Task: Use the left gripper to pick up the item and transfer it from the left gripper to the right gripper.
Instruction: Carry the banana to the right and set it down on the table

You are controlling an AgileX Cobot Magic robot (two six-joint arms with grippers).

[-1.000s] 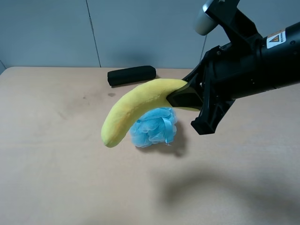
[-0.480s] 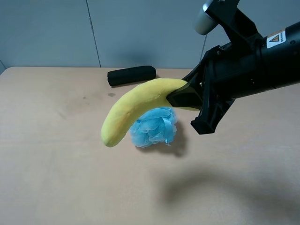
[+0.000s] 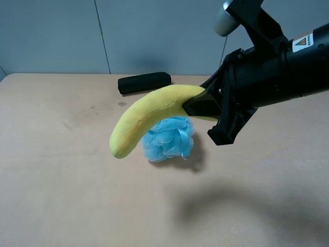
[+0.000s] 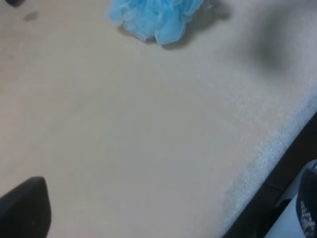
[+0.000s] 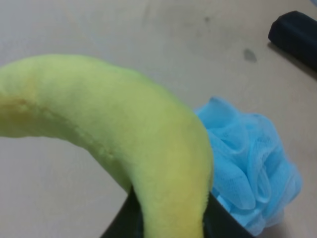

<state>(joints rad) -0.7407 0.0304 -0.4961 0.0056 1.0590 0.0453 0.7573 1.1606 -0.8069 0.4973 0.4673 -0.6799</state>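
Observation:
The yellow plush banana hangs in the air over the table, its free end pointing down to the left. My right gripper, on the bulky black arm with the warning sticker, is shut on its stem end. The right wrist view shows the banana close up, with black jaws on both sides at its base. Of my left gripper both black fingers show, one at each side, with nothing held. The left arm is out of the exterior high view.
A fluffy blue bath puff lies on the table under the banana; it also shows in both wrist views. A black oblong case lies at the back. The table's edge is near the left gripper.
The banana and the right gripper have shifted very slightly to the left. Nothing else has moved but the left gripper, which has come down and sideways.

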